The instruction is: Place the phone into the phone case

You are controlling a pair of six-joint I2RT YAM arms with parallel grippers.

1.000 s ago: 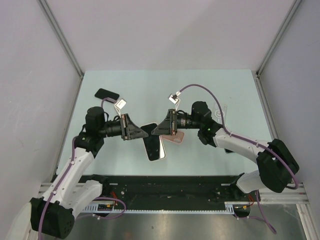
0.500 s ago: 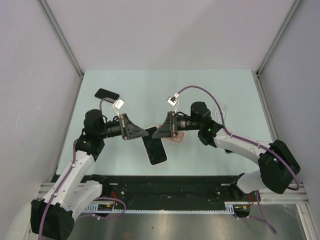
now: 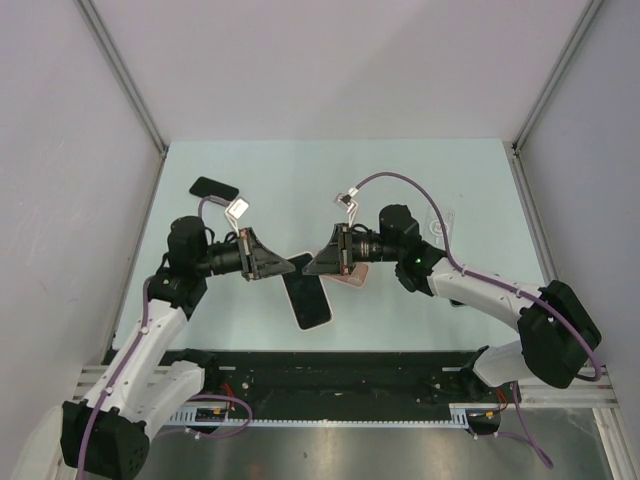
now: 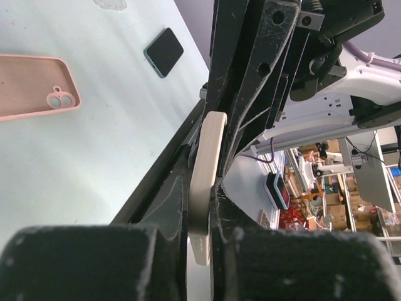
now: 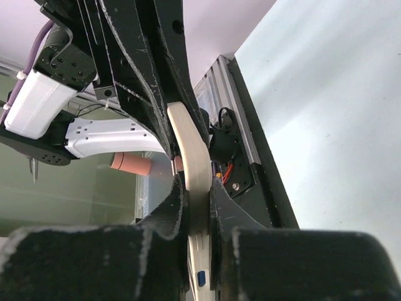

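Observation:
A phone (image 3: pixel 311 297) with a cream edge and a dark screen hangs tilted above the table, held at its upper end by both grippers. My left gripper (image 3: pixel 291 266) is shut on it from the left, and my right gripper (image 3: pixel 313 264) is shut on it from the right. The left wrist view shows the cream edge (image 4: pixel 204 164) pinched between my left gripper (image 4: pixel 202 190). The right wrist view shows the edge (image 5: pixel 190 157) pinched between my right gripper (image 5: pixel 192 191). The pink phone case (image 3: pixel 353 276) lies open side up on the table under the right gripper, and it also shows in the left wrist view (image 4: pixel 30 85).
A second dark phone (image 3: pixel 214 188) lies at the back left of the table. A clear case (image 3: pixel 443 226) lies to the right behind the right arm. The black rail (image 3: pixel 330 385) runs along the near edge.
The phone still hangs between the grippers, and its dark screen faces up as before. The right gripper has shifted slightly, and both stay shut on it.

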